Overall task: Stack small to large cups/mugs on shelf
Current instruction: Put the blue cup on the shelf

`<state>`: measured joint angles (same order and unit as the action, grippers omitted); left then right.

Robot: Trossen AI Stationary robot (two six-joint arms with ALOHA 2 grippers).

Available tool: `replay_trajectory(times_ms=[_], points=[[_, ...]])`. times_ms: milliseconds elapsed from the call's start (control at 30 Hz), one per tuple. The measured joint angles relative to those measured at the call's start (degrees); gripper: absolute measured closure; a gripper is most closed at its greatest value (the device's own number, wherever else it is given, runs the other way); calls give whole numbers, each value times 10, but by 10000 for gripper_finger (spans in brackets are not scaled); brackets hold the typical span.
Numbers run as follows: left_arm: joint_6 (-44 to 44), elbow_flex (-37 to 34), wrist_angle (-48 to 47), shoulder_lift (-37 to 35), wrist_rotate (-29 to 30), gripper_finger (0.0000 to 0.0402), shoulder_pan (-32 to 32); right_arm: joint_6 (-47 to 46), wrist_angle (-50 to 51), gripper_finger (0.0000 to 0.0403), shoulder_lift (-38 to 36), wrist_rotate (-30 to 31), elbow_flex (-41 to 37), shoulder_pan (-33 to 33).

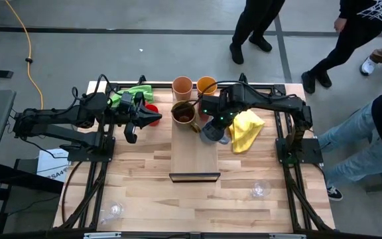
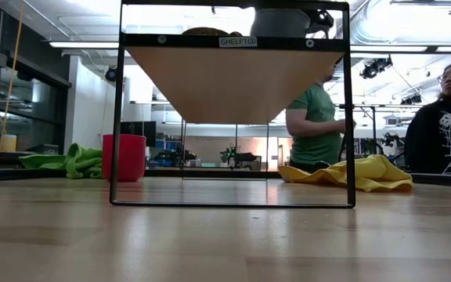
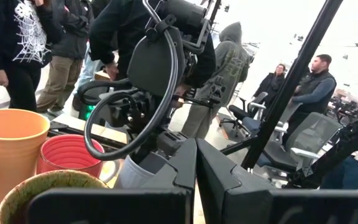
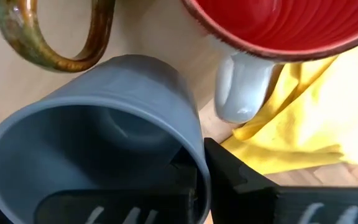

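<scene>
At the long light-wood shelf's [image 1: 194, 159] far end, the right end effector [image 1: 212, 127] pinches the grey-blue ceramic mug's [image 4: 98, 137] rim, visible only wrist-side; the closed, empty left end effector [image 1: 152, 118] hovers beside the glossy brown mug [image 1: 184, 114].

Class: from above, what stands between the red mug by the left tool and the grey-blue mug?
The brown mug, on the shelf, as the high view shows.

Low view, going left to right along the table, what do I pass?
Green cloth → red mug → shelf on its dark frame → yellow cloth.
</scene>
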<state>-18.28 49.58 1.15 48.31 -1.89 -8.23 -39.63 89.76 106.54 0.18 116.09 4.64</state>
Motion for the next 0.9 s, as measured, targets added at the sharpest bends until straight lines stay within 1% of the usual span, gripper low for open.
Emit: replay_trajectory(times_ms=[267,733,900], points=[[0,0,0,0,0,401,0,-35,2,403,11,-4,0,6],[0,0,0,0,0,402,0,-40,0,402,14,-11,0,6],[0,0,0,0,0,401,0,-44,0,384,14,-4,0,6]])
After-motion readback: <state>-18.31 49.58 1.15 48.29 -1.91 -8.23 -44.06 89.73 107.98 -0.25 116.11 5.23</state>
